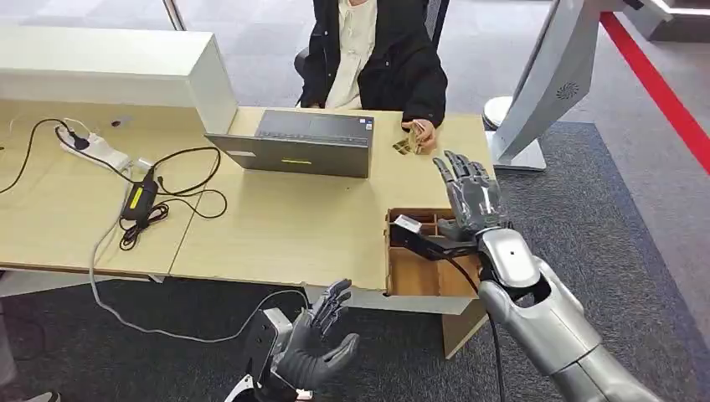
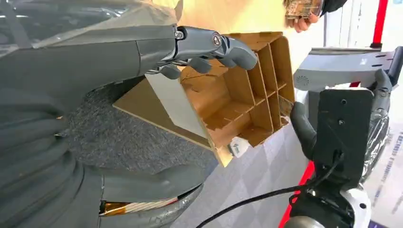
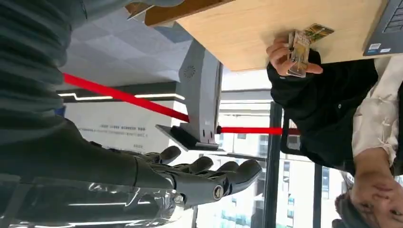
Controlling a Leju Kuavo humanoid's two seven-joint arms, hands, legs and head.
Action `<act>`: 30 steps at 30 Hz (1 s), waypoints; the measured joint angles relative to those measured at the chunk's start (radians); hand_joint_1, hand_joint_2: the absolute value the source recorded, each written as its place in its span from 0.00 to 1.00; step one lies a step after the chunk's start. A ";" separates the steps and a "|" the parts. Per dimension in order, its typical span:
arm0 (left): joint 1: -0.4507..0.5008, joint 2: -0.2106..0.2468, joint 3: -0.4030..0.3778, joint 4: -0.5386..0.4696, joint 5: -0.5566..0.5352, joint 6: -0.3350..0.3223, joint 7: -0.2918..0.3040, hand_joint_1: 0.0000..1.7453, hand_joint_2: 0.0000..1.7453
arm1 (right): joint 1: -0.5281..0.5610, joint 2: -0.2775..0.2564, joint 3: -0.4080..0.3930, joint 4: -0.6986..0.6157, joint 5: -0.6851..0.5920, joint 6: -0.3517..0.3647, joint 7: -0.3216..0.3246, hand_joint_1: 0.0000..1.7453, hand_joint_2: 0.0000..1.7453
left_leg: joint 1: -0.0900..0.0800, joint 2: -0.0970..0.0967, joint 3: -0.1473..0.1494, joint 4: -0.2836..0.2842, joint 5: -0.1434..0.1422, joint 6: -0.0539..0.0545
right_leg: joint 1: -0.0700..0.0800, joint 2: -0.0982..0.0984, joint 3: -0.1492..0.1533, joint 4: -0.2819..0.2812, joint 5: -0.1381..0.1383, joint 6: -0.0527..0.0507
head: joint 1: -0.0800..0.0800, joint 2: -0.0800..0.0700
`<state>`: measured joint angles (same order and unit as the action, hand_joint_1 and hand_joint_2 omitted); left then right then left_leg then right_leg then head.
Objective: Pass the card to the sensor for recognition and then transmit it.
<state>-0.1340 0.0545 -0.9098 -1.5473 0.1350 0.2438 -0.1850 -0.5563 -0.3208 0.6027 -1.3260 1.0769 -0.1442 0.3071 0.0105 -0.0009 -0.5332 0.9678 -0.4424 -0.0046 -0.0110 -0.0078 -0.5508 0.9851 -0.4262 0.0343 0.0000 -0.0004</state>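
Below the desk edge, left hand hangs empty, fingers spread. Right hand hovers released above the desk's corner box; card sits in a person's hand beyond.

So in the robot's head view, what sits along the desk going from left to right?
White power strip → black power adapter → grey laptop → card in the person's hand → robot's raised right hand.

right hand empty, raised | card in person's hand
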 joint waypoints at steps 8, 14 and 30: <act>0.000 0.000 0.000 0.000 0.000 -0.016 0.000 0.00 1.00 | 0.006 -0.009 0.002 0.048 0.029 0.033 0.016 0.00 1.00 | 0.000 0.000 0.000 0.000 0.000 0.000 | 0.000 0.000 0.000 0.000 0.000 0.000 | 0.000 0.000; 0.000 0.000 0.000 0.000 -0.002 -0.018 0.003 0.00 1.00 | 0.012 -0.009 0.002 0.099 0.026 0.033 0.016 0.00 1.00 | 0.000 0.000 0.000 0.000 0.000 0.000 | 0.000 0.000 0.000 0.000 0.000 0.000 | 0.000 0.000; -0.006 0.000 0.000 0.000 -0.002 -0.014 0.015 0.00 1.00 | 0.009 -0.003 0.001 0.196 0.024 -0.039 -0.008 0.00 1.00 | 0.000 0.000 0.000 0.000 0.000 0.000 | 0.000 0.000 0.000 0.000 0.000 0.000 | 0.000 0.000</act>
<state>-0.1397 0.0542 -0.9102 -1.5473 0.1328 0.2300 -0.1701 -0.5471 -0.3243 0.6035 -1.1303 1.1009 -0.1831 0.2987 0.0105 -0.0010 -0.5333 0.9678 -0.4424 -0.0046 -0.0110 -0.0078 -0.5507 0.9851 -0.4262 0.0343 0.0000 -0.0004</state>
